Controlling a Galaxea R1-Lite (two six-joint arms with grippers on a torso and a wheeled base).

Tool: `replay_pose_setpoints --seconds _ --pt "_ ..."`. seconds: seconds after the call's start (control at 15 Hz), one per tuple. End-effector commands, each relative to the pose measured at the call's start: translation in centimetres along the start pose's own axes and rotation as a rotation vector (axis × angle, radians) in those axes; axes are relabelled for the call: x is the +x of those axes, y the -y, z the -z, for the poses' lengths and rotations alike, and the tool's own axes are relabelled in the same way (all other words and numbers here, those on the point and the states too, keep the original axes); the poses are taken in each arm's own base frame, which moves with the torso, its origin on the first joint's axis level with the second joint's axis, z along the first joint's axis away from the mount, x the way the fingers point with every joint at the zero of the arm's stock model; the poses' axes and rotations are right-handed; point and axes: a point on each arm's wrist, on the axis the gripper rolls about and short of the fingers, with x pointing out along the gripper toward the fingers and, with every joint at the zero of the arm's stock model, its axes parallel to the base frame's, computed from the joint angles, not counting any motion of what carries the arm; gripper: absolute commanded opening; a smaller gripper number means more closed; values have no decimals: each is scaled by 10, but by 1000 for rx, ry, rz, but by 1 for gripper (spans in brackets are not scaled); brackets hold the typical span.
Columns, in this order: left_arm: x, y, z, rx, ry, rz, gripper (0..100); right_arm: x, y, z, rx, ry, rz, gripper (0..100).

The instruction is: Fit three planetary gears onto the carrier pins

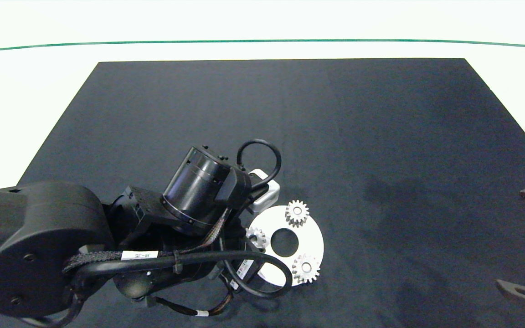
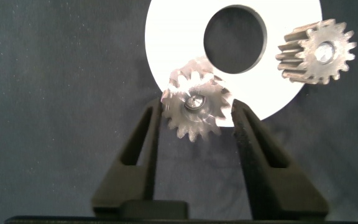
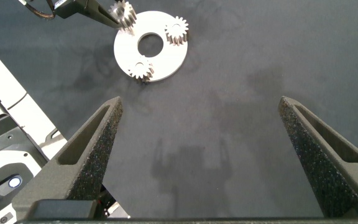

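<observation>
1. your left gripper (image 2: 197, 118) is clamped on one planetary gear (image 2: 196, 107) at the white disc's (image 1: 310, 237) near-left edge.
2. two gears (image 1: 297, 212) (image 1: 306, 268) sit on the disc.
3. your right gripper (image 3: 201, 130), fingers apart, hangs over bare dark mat (image 1: 404, 150) on the counter.

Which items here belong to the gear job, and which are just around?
Job:
- three small off-white spur gears
- flat white round disc
- left gripper

Around:
- black mat
- right gripper, open, idle

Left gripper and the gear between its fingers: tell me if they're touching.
Touching. The left wrist view shows the left gripper with both fingers pressed against the gear's teeth, no gap.
</observation>
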Motion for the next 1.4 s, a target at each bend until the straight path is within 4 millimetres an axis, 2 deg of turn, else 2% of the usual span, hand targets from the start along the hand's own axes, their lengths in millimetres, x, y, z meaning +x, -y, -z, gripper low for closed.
replay_pose_setpoints --seconds 0.07,0.2,0.33,0.53,0.73,0.87,1.0,1.2,1.33,1.4 --pt "-2 0 0 2 4 -1 100 0 0 0 -2 -1 0 100" --pt "-2 1 0 2 5 2 100 -1 0 0 -1 1 2 100" --pt "-18 -8 3 -18 34 -27 100 -1 0 0 -2 2 1 100" --pt "-62 -41 23 -97 95 -123 100 0 0 0 -5 -3 0 100" --pt "-112 -69 57 -209 162 -267 100 0 -1 3 -22 -13 6 100" --pt "-150 -79 82 -283 234 -392 100 2 1 8 -20 -61 156 100" --pt "-185 -80 101 -342 316 -521 100 0 15 16 21 -134 391 100" --pt "-227 -68 125 -390 434 -684 100 -22 30 36 69 -199 639 100" --pt "-242 -54 141 -396 487 -743 100 -43 24 52 96 -191 749 100" --pt "-247 -44 154 -406 506 -785 100 -59 16 66 119 -181 830 100"
